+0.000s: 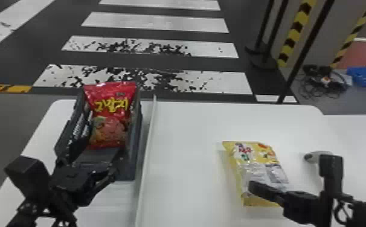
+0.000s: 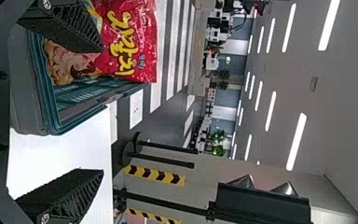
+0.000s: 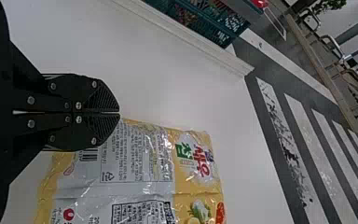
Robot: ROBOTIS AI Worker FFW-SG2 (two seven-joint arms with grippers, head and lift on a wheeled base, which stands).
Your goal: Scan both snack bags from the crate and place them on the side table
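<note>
In the head view my left gripper [image 1: 103,148] stands open at the near end of the grey crate [image 1: 138,145]. A red snack bag [image 1: 111,116] leans upright inside that crate, beyond the fingers. The left wrist view has the open gripper [image 2: 101,111] with one finger in front of the red bag [image 2: 126,46]. Over the white table my right gripper holds a yellow snack bag [image 1: 253,157], its printed silver panel facing up. My right gripper [image 1: 252,187] is shut on its near part; the right wrist view has the closed gripper [image 3: 119,112] on the yellow bag's edge [image 3: 196,186].
A raised white divider [image 1: 148,145] runs between the crate and the yellow bag. A pale rounded object with a dark end [image 1: 315,156], maybe the scanner, lies right of the yellow bag, partly behind the right arm. Dark posts [image 1: 300,57] stand beyond the table.
</note>
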